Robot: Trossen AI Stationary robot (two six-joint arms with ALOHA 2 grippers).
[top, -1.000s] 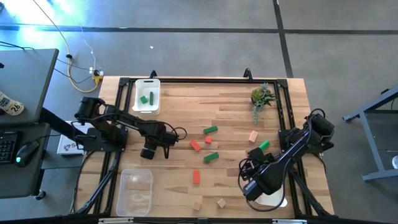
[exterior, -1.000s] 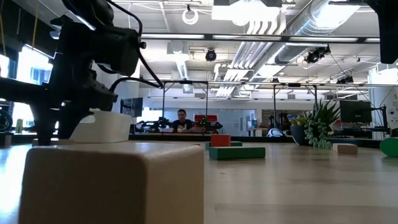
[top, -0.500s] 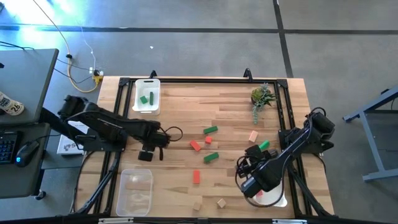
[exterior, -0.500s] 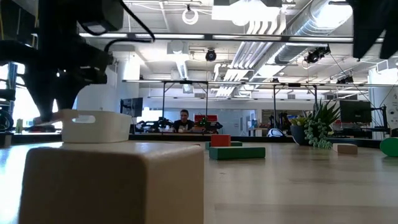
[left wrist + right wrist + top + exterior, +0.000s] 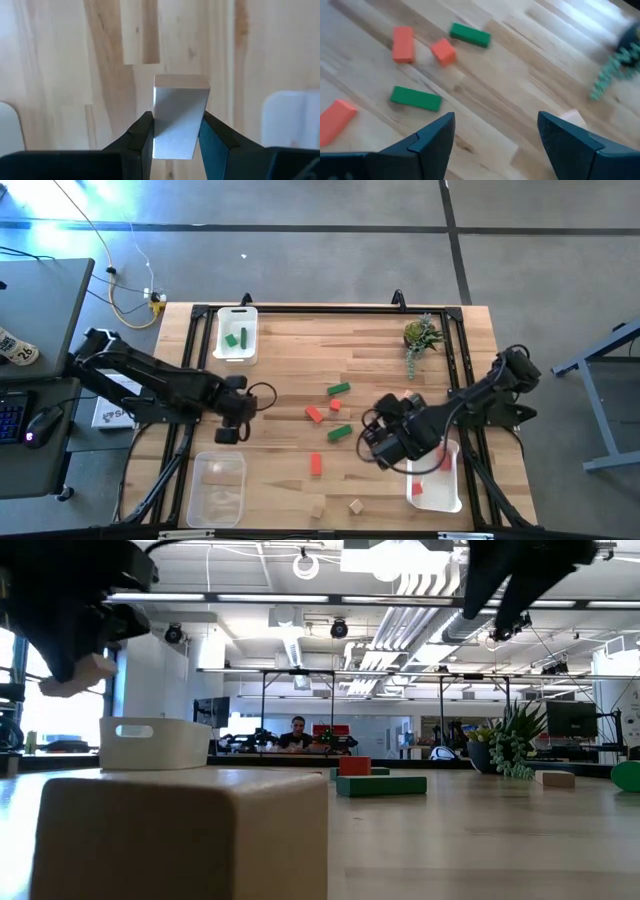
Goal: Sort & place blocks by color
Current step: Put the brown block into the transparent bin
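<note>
The left pincer (image 5: pixel 176 137) is gripping a tan block (image 5: pixel 179 115) above the worktop (image 5: pixel 370 360). The right pincer (image 5: pixel 495 135) is hanging wide open and empty over red and green blocks (image 5: pixel 416 98).

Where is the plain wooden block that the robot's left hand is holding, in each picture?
High view: hidden under the left gripper, above the clear tray.
Low view: tan block held up in the air, upper left.
Left wrist view: middle, between the fingers.
Right wrist view: not in it.
Shared landmark: white tray, also in the low view.
</note>
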